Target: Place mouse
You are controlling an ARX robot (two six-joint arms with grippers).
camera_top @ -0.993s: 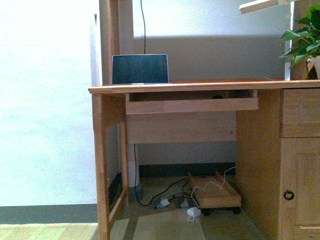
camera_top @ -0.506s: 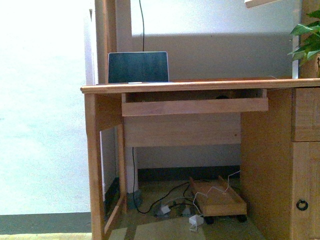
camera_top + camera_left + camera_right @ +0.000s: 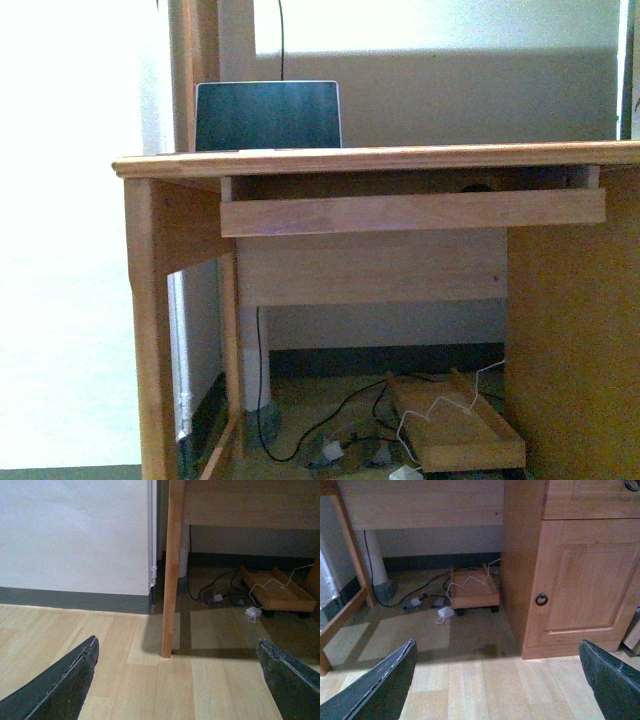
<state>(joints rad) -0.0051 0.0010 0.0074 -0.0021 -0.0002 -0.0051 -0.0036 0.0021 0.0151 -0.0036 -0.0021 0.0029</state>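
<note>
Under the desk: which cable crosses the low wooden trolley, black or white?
The thin white cable, which is draped over the low wooden trolley. The black cable hangs down by the back wall and lies on the floor beside it.

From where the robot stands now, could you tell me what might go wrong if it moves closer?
The pull-out tray hangs under the desktop; reaching in could strike it. Cables and a wheeled stand litter the floor beneath, a snag hazard. The left tool and right tool are open and empty; no mouse clearly shows.
</note>
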